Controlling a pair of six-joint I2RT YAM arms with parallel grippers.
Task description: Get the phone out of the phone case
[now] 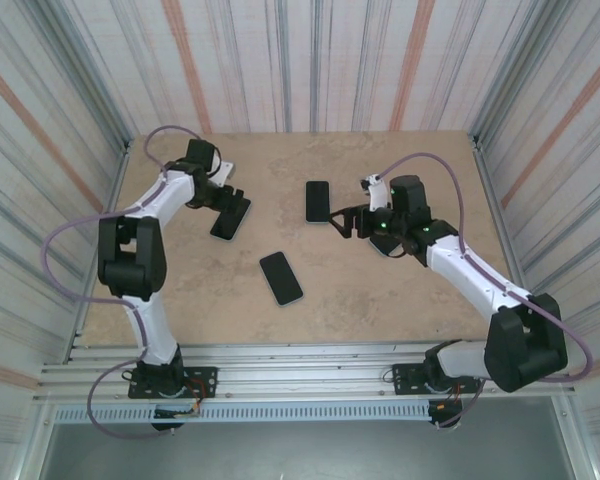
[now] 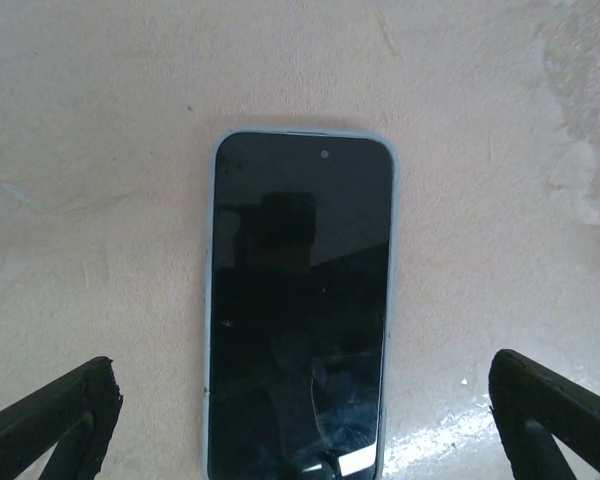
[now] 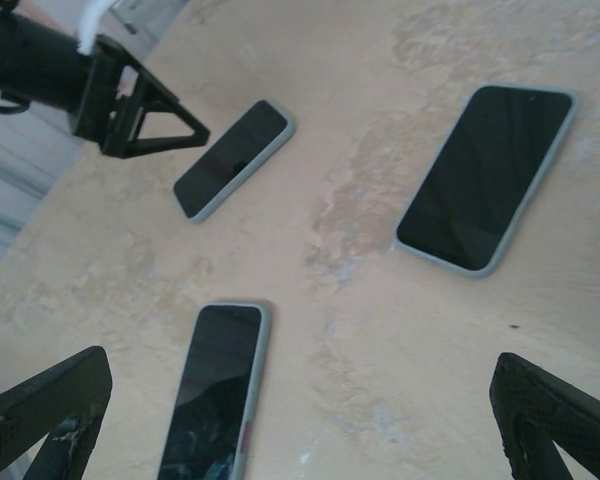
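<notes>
— Hovering where, the left claw?
— Spread wide above the cased phone, which lies flat on the desk. The right claw gapes too, beside another phone.

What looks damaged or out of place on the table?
The cased phone under the left pincer shows a curved crack-like line and scuffs near its screen's lower end. The middle phone and the far phone lie flat and apart; nothing spilled.

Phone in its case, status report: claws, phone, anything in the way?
Left claw open above black-screened phone in pale grey case, not touching. Right claw open, empty. Phone not yet out. Three other cased phones apart, nothing blocking.
</notes>
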